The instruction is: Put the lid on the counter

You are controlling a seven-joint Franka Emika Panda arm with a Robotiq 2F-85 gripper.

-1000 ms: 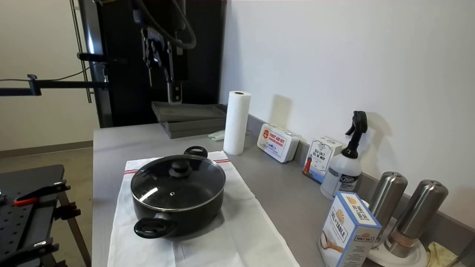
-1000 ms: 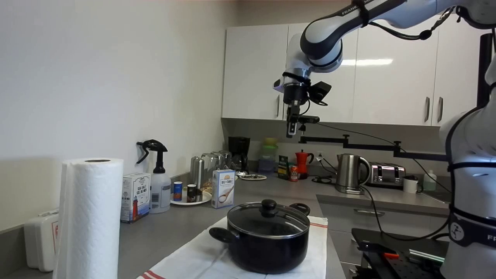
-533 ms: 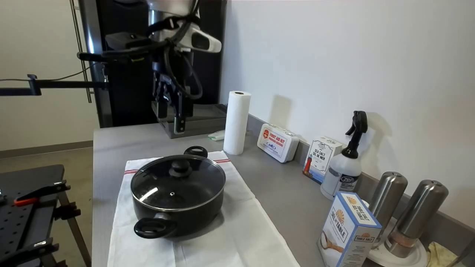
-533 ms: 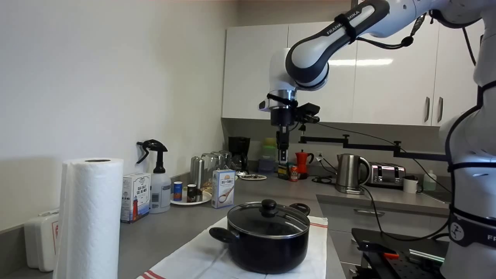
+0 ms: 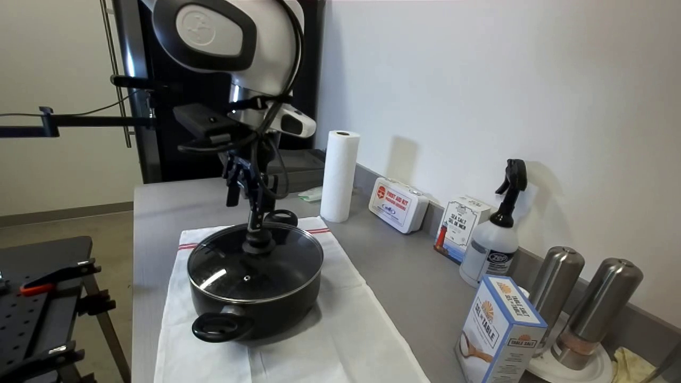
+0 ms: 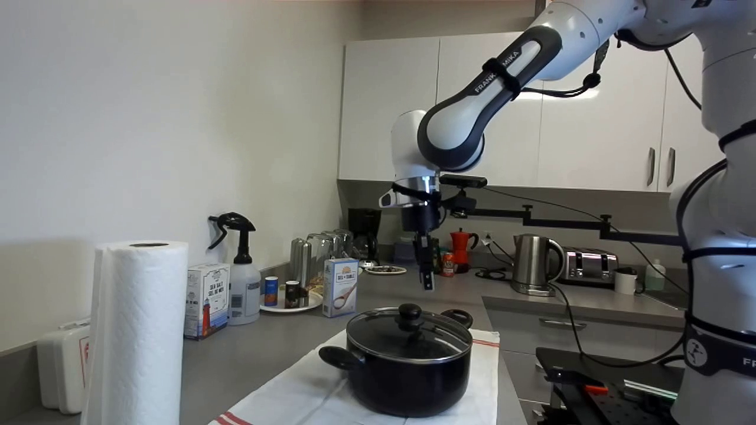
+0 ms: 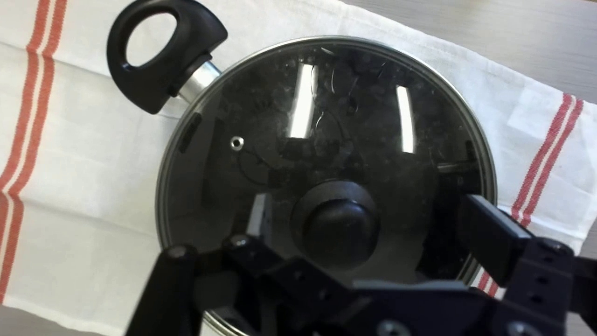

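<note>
Lid (image 5: 266,276) seated level on the black pot (image 6: 407,386), black knob (image 7: 343,233) uppermost. Pot stands on a white, red-striped cloth (image 5: 354,340) spread over the grey counter (image 5: 393,276). Of the pot's handles (image 5: 223,325), in an exterior view, one sits at near left, one on the far side.

Gripper (image 7: 377,219) points down over the lid, fingers (image 7: 494,238) spread well apart. Wrist view: knob shows in the gap between them, closer to the left finger. In an exterior view a finger (image 5: 256,218) crosses in front of the knob and hides its top. In an exterior view the visible fingertip (image 6: 427,284) is clear of the lid, above its far rim. Arm (image 6: 455,130) reaches in there from the right.

Right of the cloth, far to near: paper towel roll (image 5: 340,178), first aid kit (image 5: 398,205), sea salt box (image 5: 461,229), spray bottle (image 5: 488,247). Near right: table salt box (image 5: 503,330), just beside two steel mills (image 5: 556,282) on a white plate (image 5: 593,373).

In an exterior view, far right: red coffee pot (image 6: 460,242), then kettle (image 6: 530,265), then toaster (image 6: 585,264).
</note>
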